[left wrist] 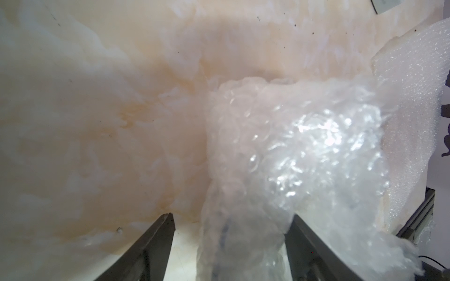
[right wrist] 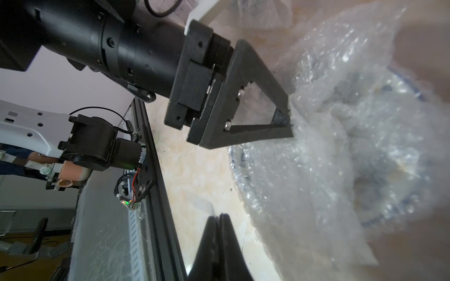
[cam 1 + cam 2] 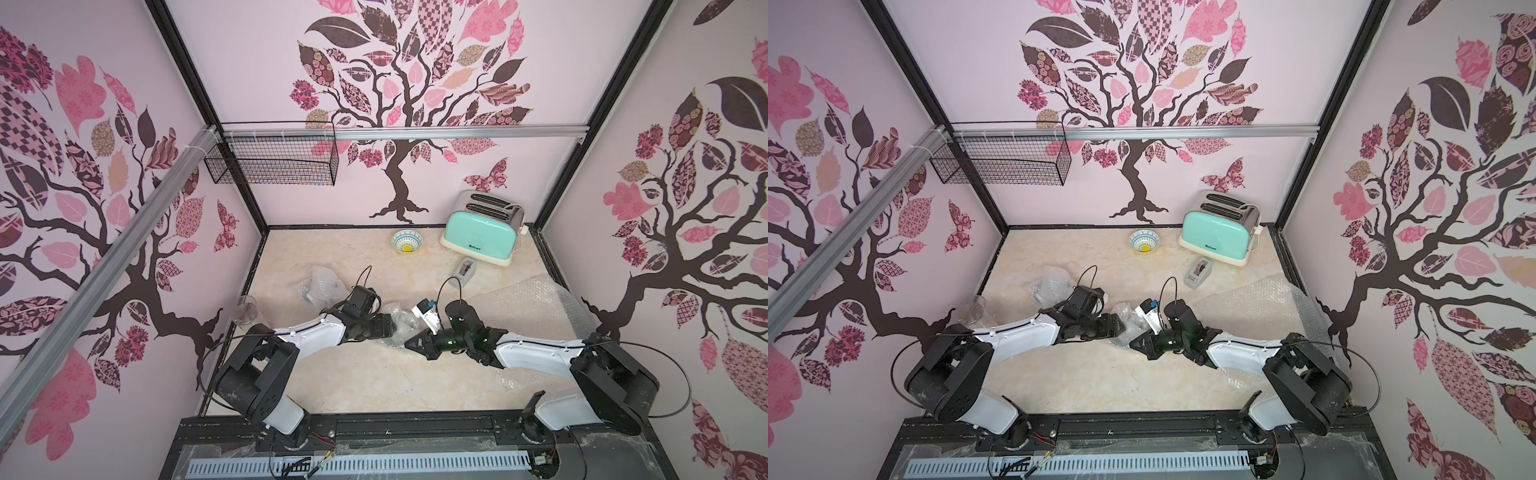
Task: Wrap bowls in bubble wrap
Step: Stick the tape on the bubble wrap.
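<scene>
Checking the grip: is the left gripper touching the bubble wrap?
Touching. In the left wrist view the bubble wrap lies against one of the left gripper's fingers.

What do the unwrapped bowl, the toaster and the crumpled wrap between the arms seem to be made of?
Bowl: probably glazed ceramic, glossy, with painted blue pattern and yellow centre.
Toaster: mint body, likely plastic or painted metal; shiny metal top.
Wrap: clear soft plastic, glinting air bubbles.

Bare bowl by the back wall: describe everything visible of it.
The bowl is small, round, glazed like ceramic, with a blue-and-white pattern inside and a yellow centre. It stands upright, unwrapped, on the pale marbled table near the back wall, beside the mint toaster but apart from it. Only the table touches it.
</scene>
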